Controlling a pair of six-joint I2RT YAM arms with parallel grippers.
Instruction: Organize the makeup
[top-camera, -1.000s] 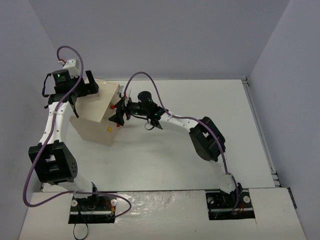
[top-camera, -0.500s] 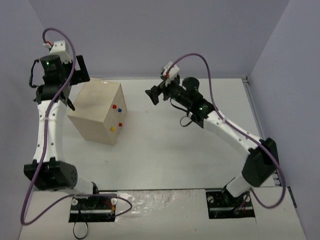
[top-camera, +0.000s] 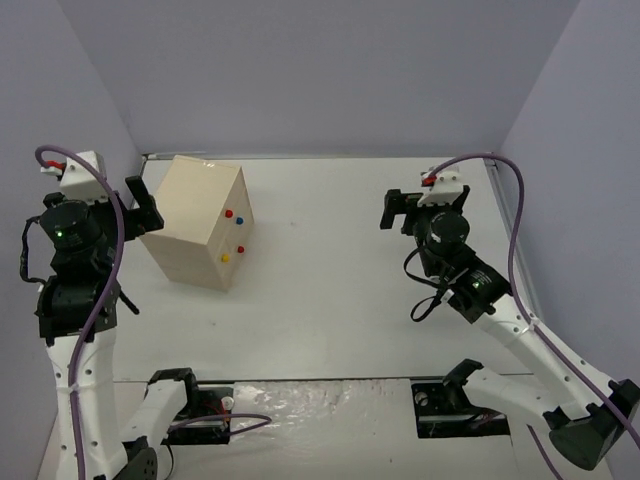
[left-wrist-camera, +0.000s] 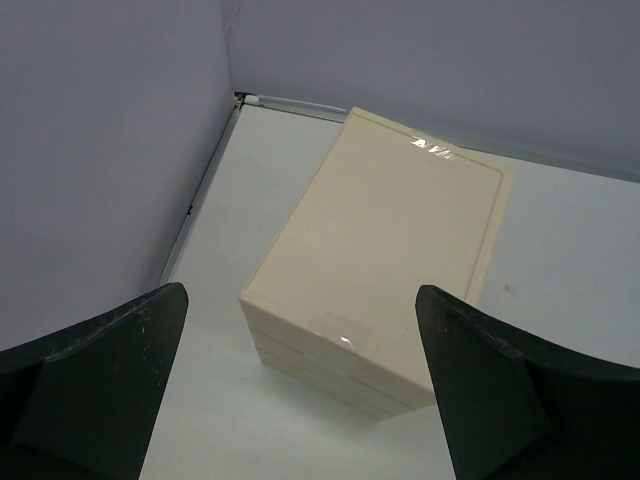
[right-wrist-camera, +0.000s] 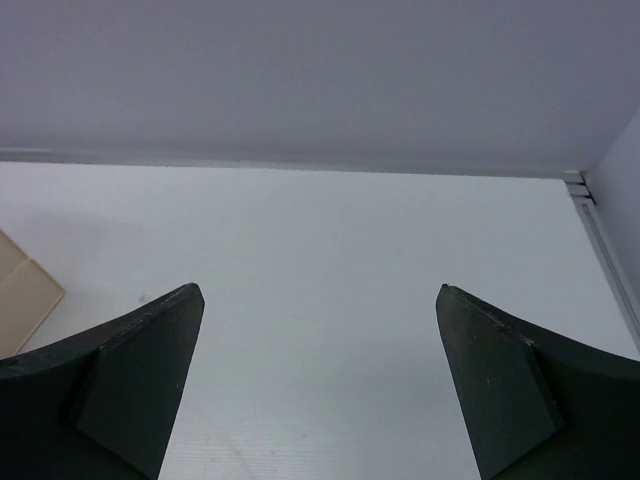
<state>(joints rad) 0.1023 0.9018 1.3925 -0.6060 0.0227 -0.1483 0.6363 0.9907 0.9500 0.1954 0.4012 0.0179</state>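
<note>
White worktop (top-camera: 340, 280), lilac walls (top-camera: 300, 70). My left fingers (left-wrist-camera: 110, 370) spread wide and empty, beige box (left-wrist-camera: 380, 250) below, between them. My right fingers (right-wrist-camera: 130, 370) gape too, holding nothing; box corner far left.

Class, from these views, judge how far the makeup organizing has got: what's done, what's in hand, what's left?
Done, apparently: no loose makeup shows on the table, and the wooden box stands shut. In hand: nothing; the left arm's fingers and the right arm's fingers are open, empty and off the box. Left: nothing visible, though the box's contents can't be seen.
</note>
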